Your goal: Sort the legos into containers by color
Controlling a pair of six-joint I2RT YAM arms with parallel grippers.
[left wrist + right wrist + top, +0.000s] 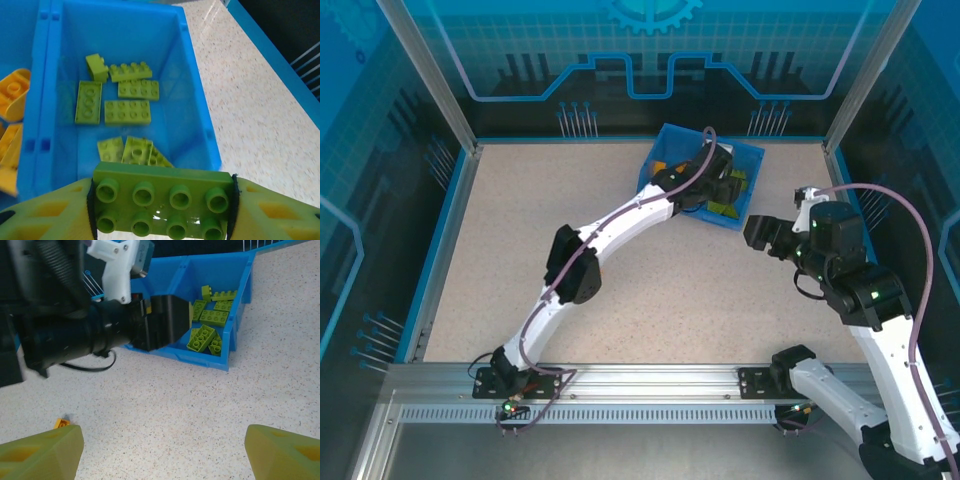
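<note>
Clamped in left pincer [162, 212]: light green eight-stud lego [162, 195], studs toward camera, held over near end of blue tray [197, 100]. Beyond it, in right-hand compartment of left wrist view: loose green legos [127, 111]. In neighbouring compartment: orange legos [11, 95]. Right pincer [162, 452] spread wide, nothing between fingers, over bare bench [175, 400] near tray. On bench, well apart from tray: one small orange lego [61, 423].
</note>
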